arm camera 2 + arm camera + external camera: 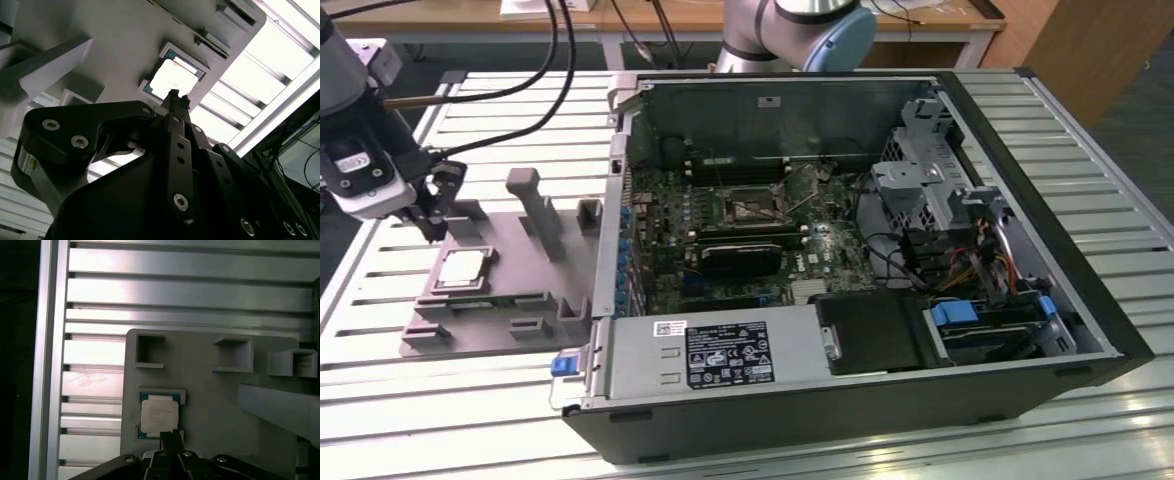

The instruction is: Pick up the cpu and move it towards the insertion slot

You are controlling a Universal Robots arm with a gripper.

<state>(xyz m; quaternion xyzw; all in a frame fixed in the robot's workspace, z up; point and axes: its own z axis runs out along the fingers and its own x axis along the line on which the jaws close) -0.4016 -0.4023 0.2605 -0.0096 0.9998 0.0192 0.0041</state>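
In the first wrist view, gripper [170,435] hides 1 edge of the cpu [159,415]; fixture plate [210,390] runs off the picture's edge.

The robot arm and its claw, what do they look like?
The arm has silver-grey rounded joints with a light blue cap, and black cables trail to its wrist. The gripper is black: flat linkage bars dotted with silver screws, narrowing to slim fingertips.

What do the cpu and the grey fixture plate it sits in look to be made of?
The cpu: shiny silver metal lid on a thin green board rim, glaring under the light. The fixture plate: likely plastic, matte uniform grey with no glare.
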